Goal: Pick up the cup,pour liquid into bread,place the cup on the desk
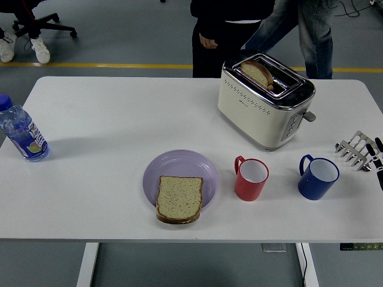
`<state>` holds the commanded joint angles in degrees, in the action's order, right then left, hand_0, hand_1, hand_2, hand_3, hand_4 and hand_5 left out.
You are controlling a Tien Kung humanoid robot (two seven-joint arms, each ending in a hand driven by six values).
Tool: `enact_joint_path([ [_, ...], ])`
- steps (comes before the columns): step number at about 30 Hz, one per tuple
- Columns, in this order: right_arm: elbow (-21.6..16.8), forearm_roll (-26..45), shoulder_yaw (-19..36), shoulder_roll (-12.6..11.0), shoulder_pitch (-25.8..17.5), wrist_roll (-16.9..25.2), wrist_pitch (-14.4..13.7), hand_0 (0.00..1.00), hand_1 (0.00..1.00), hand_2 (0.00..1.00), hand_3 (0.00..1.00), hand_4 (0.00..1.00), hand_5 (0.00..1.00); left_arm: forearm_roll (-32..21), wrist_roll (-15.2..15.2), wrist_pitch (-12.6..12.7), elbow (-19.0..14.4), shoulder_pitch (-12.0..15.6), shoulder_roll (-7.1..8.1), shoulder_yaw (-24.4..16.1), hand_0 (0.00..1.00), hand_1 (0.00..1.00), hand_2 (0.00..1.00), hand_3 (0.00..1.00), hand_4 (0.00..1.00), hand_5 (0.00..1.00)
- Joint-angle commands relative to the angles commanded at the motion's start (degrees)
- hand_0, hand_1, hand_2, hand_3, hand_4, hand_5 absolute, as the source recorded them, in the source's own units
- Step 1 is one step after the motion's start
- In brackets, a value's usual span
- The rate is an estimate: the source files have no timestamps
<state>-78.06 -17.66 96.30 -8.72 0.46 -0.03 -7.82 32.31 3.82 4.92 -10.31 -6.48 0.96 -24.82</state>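
- Grey floor with a yellow line lies beyond the white counter; a person in dark clothing stands at the far side behind the toaster, one hand hanging at the hip and touching nothing.
- Red cup stands upright near the front of the counter, handle to the left, just beside the purple plate.
- Blue cup stands upright to the right of the red cup, apart from it, handle to the left.
- Bread slice lies flat on the near part of the plate, overhanging its front rim.
- Right hand shows only as dark fingers at the right edge, beside the metal toast rack. It is well to the right of both cups and touches neither; whether it is spread or curled cannot be determined.
- Cream toaster stands behind the cups with a slice in its slot.
- Water bottle stands at the left edge.
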Motion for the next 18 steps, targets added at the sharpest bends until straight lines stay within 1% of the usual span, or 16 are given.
enact_joint_path([
  [18,0.06,2.35,0.76,0.05,0.03,1.00,-1.50,0.578,0.534,0.605,0.581,0.595,0.025,-0.42,-0.12,0.07,-0.04,0.02,-0.06,0.68,0.622,0.577,0.615,0.555,0.370,0.989],
])
